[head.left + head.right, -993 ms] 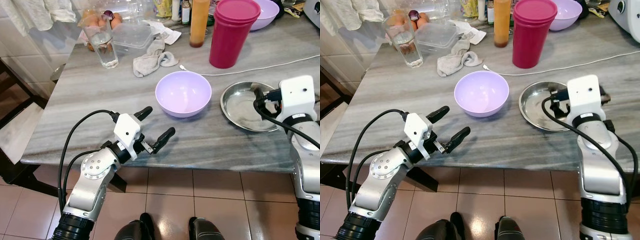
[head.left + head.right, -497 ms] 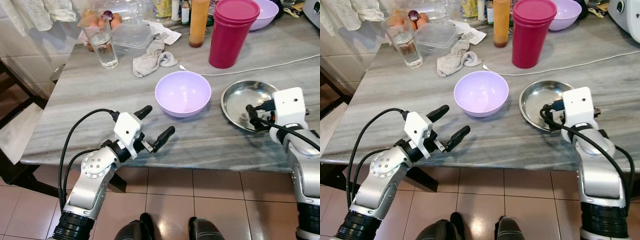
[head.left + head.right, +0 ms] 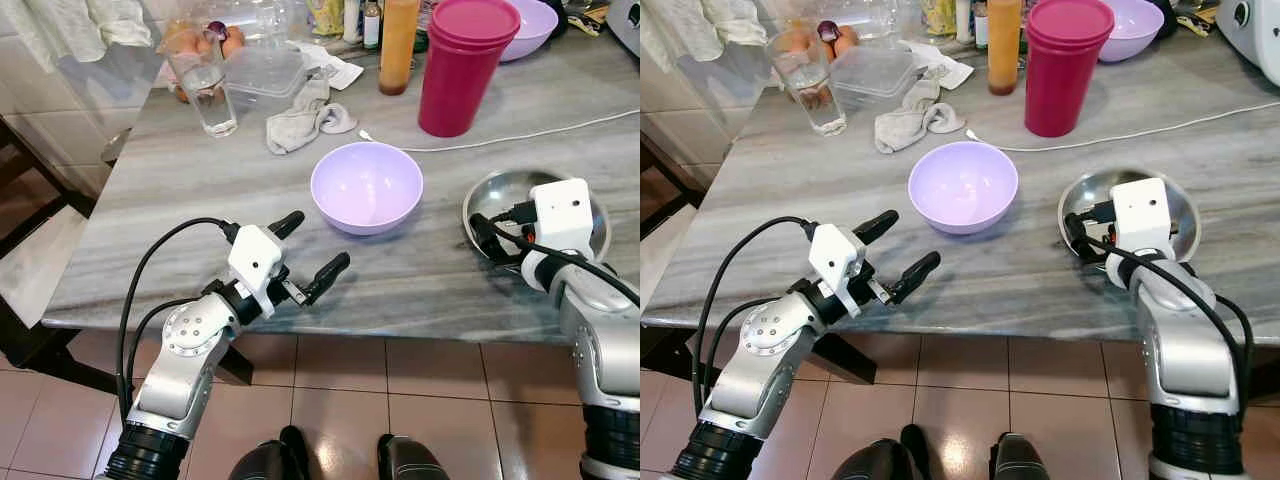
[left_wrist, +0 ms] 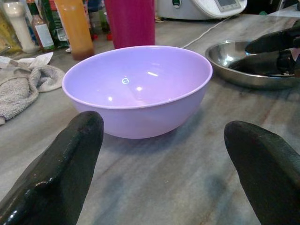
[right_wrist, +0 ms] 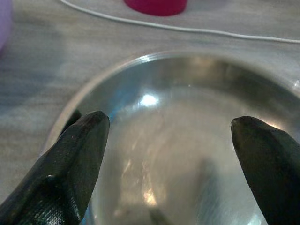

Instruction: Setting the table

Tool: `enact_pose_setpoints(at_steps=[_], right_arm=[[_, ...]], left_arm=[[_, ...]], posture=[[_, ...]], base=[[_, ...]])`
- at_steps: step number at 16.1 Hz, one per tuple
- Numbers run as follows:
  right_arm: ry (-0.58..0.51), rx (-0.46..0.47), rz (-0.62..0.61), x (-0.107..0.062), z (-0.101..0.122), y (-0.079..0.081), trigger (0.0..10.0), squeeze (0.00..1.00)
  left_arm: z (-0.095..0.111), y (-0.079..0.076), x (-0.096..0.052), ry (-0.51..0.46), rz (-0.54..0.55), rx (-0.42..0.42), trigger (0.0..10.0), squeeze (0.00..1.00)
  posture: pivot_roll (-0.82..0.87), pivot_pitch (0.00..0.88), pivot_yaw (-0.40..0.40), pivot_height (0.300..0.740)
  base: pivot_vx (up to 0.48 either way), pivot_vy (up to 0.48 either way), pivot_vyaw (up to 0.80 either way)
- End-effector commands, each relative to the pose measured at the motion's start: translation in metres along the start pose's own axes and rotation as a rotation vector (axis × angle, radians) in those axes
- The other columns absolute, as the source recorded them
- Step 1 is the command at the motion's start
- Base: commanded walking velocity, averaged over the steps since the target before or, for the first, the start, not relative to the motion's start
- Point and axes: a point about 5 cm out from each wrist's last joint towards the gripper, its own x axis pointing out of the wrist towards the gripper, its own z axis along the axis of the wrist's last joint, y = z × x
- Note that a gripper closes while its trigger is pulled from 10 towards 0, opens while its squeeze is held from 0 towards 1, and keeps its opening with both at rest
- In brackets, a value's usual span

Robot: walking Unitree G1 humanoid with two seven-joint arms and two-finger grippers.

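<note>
left gripper (image 3: 307, 255): near table edge, fingers spread apart, holding nothing, aimed at the lilac bowl
right gripper (image 5: 171, 154): over the steel plate, fingers wide apart, one fingertip at the plate's left rim, nothing held
table (image 3: 200, 230): grey marble top, tiled floor below the near edge
lilac bowl (image 3: 366, 186): upright, empty, mid-table, just left of the steel plate, not touching it
steel plate (image 3: 1180, 205): flat on table at right, partly covered by the right wrist
white cable (image 3: 520, 135): runs across the table behind bowl and plate
grey rag (image 3: 300, 120): crumpled, beyond the bowl
magenta tumbler (image 3: 460, 65): lidded, upright, behind the plate
glass (image 3: 205, 85): upright, far left, by a clear plastic box (image 3: 265, 70)
far edge: orange bottle (image 3: 398, 45), second lilac bowl (image 3: 530, 25), eggs (image 3: 215, 40)
</note>
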Motion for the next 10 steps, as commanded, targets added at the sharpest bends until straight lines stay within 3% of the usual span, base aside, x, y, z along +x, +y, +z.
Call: enact_pose_setpoints(at_steps=[1, 10], right_arm=[[0.016, 0.025, 0.028, 0.002, -0.002, 0.004, 10.0, 0.0], [-0.023, 0.071, 0.117, 0.019, 0.009, 0.019, 10.0, 0.0]], left_arm=[[-0.004, 0.002, -0.003, 0.029, 0.011, 0.01, 10.0, 0.0], [-0.006, 0.003, -0.004, 0.051, 0.014, 0.033, 10.0, 0.0]], posture=[[-0.32, 0.234, 0.115, 0.74], [-0.31, 0.236, 0.12, 0.74]], base=[[0.0, 0.0, 0.0], [0.0, 0.0, 0.0]])
